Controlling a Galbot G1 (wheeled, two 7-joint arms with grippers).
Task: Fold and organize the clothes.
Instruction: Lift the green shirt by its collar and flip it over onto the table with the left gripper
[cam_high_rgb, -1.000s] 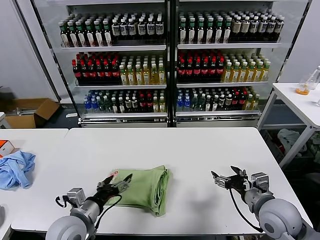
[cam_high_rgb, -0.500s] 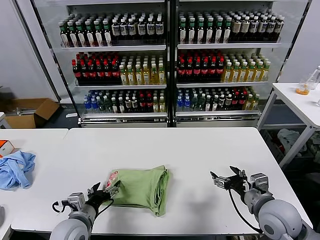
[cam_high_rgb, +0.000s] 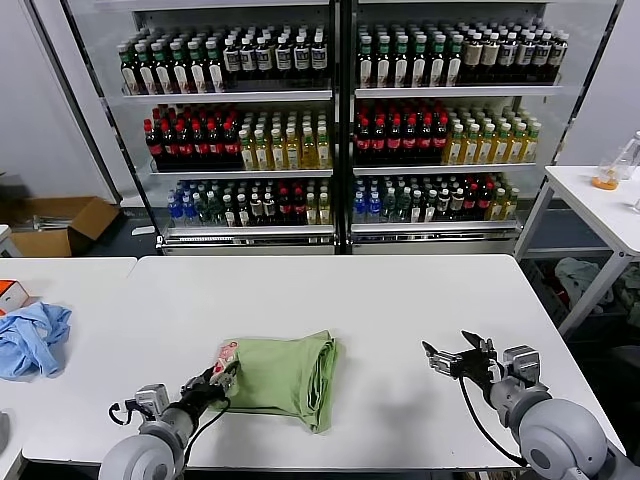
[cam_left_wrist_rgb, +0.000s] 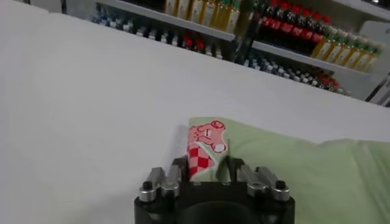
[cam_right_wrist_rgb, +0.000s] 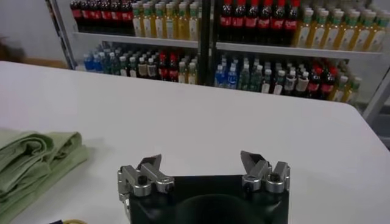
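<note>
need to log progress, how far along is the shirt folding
Done: the green shirt already lies folded into a compact stack on the white table. In hand: the left gripper is at the shirt's near left corner, its jaws around the edge with the red-and-white graphic. The right gripper waits open, apart from the cloth. Left: probably a final fold or tidying.
</note>
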